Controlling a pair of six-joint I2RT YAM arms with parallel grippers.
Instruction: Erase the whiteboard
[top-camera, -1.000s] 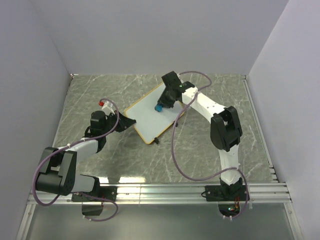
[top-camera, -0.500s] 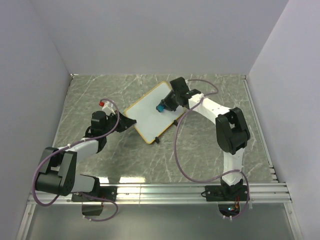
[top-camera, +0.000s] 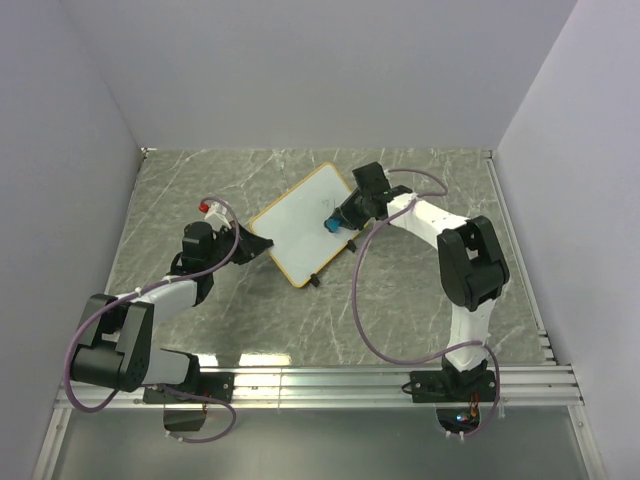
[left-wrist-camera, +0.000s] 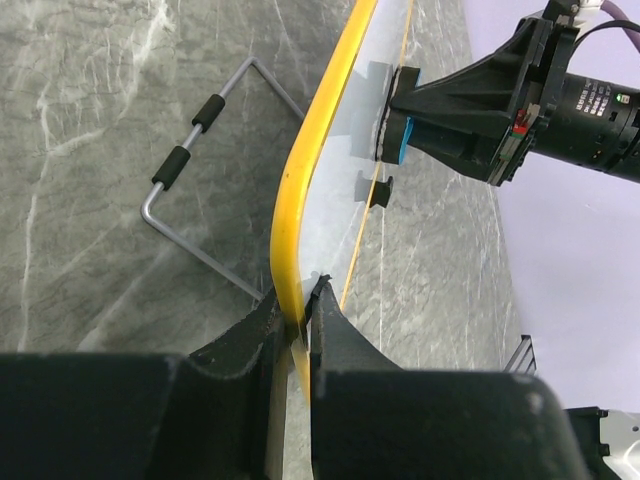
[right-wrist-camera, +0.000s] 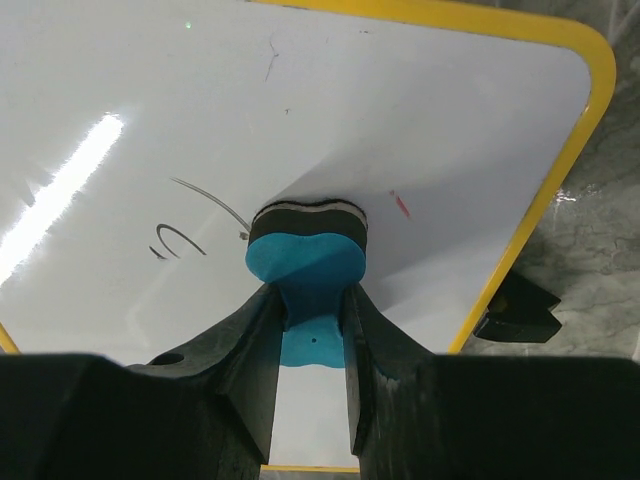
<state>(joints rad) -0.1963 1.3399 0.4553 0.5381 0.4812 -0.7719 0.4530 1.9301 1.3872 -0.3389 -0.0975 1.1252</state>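
Whiteboard position: the whiteboard (top-camera: 295, 228) sits near the middle of the table (top-camera: 180, 180), turned diamond-wise and propped at a tilt on its wire stand (left-wrist-camera: 195, 185).
Left gripper: the left gripper (left-wrist-camera: 298, 312) is pressed together on the board's rim at the 9 o'clock corner, bracing it.
Right gripper: the right gripper (right-wrist-camera: 307, 300) pinches the blue eraser (right-wrist-camera: 305, 255), with the pad flat against the white face toward the board's 3 o'clock side.
Marks left: a dark curl (right-wrist-camera: 172, 240) lies at 9 o'clock from the pad and a small red tick (right-wrist-camera: 400, 205) at 2 o'clock.
Handling: the board is probably light and stiff with a slick, glossy face, so it would likely skid or tip under a wiping push.
Where to hold: the rim suits best, opposite the push. The face offers no purchase.
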